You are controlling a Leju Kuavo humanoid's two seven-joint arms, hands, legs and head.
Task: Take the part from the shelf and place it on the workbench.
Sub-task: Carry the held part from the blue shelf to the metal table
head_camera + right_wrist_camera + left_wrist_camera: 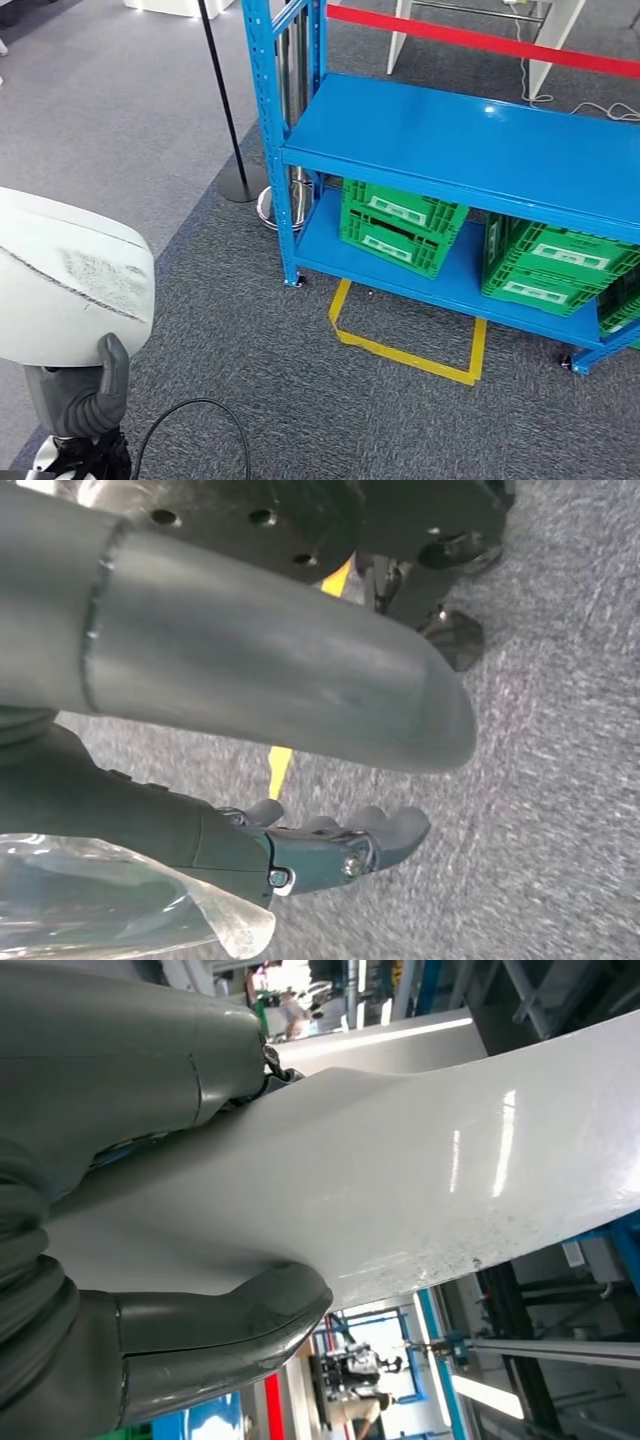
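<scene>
- The left hand (pixel 151 1260) is clamped on the white part (pixel 423 1180), thumb on one face and fingers on the other; the glossy panel may slip.
- The right hand (pixel 317 850) hangs over carpet, fingers apart and holding nothing, so it gives no support.
- The blue shelf (pixel 468 140) stands near; the wide part could hit it while the robot turns.
</scene>
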